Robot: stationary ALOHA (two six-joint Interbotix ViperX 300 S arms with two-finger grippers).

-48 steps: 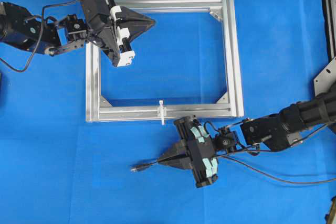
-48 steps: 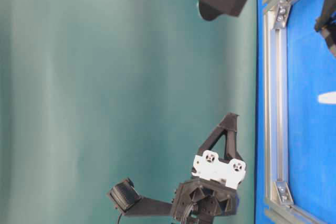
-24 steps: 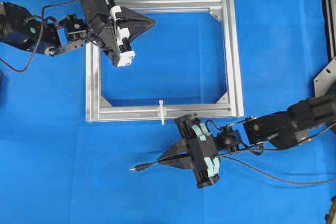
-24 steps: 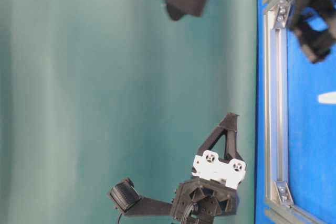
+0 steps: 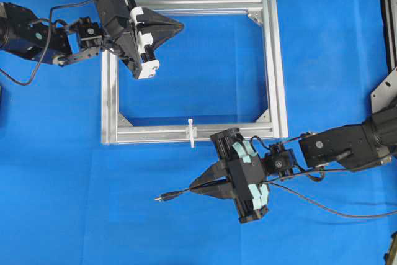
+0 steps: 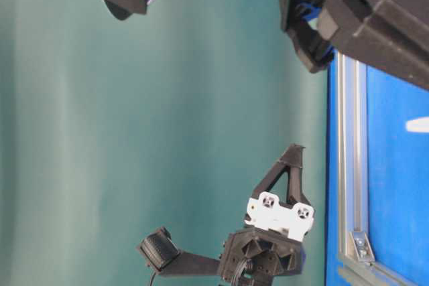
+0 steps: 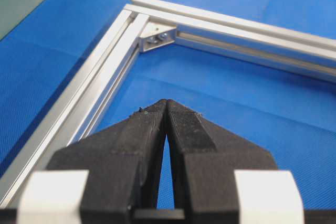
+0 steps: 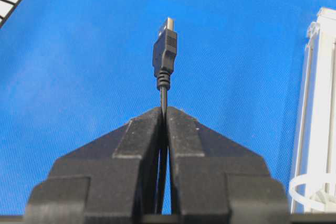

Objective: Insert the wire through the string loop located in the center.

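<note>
While our right gripper (image 5: pixel 197 187) pinches the wire (image 5: pixel 166 198), plug forward, below the frame (image 5: pixel 277 72), we should aim it squarely at the loop (image 5: pixel 191 133); our left gripper (image 5: pixel 177 26) is pressed together, empty.

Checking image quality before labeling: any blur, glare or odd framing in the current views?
Overhead: sharp, evenly lit, mild sheen on the frame. Table-level: turned sideways, right arm close and soft. Right wrist: plug crisp, fingers slightly soft. Left wrist: gripper sharp.
</note>
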